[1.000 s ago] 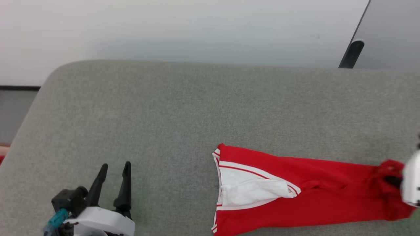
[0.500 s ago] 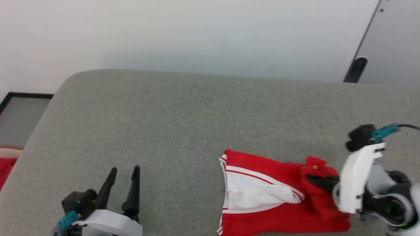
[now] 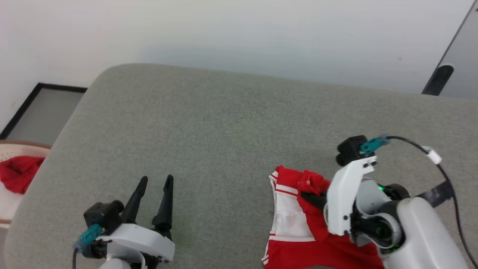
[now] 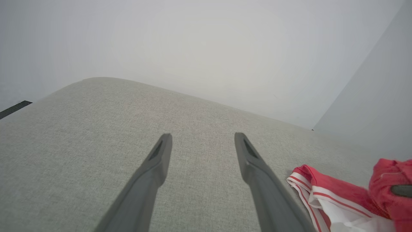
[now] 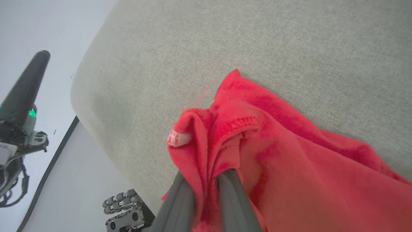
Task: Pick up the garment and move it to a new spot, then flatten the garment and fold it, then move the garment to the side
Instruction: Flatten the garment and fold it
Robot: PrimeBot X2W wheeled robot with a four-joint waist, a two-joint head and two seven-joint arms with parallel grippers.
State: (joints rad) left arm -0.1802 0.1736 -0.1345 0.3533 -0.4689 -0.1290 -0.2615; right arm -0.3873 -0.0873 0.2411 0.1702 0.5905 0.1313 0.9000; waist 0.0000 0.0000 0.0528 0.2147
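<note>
Right gripper (image 3: 308, 197) is pinched almost closed on a bunched red edge of the garment (image 3: 287, 220). Left gripper (image 3: 156, 179) has its jaws spread wide and holds nothing; it sits at 7 o'clock on the grey cushion (image 3: 224, 123).

The garment lies at 5 o'clock on the cushion. The collar end with its striped trim points to 9 o'clock, and the pinched bunch sits over the white sleeve.

This looks like the fold step, with the far end being brought over towards the collar. To do it well:
- Travel low and level towards 9 o'clock so the lower layer isn't dragged.
- Line the held edge up with the trim before letting go.
- Lay it down, don't drop it. The grip is a wad rather than a clean edge, so expect a lump that needs smoothing.
- The left gripper is free and could pin the collar end.

Hard to make out:
- The right arm covers the garment's 3 o'clock side, and the head view's lower edge cuts off its near part.
- I can't tell which hem is pinched or how many layers.
- No lettering is visible.
- At 9 o'clock, the pale basket (image 3: 15, 149) with a red bundle (image 3: 16, 172) is half cut off.
</note>
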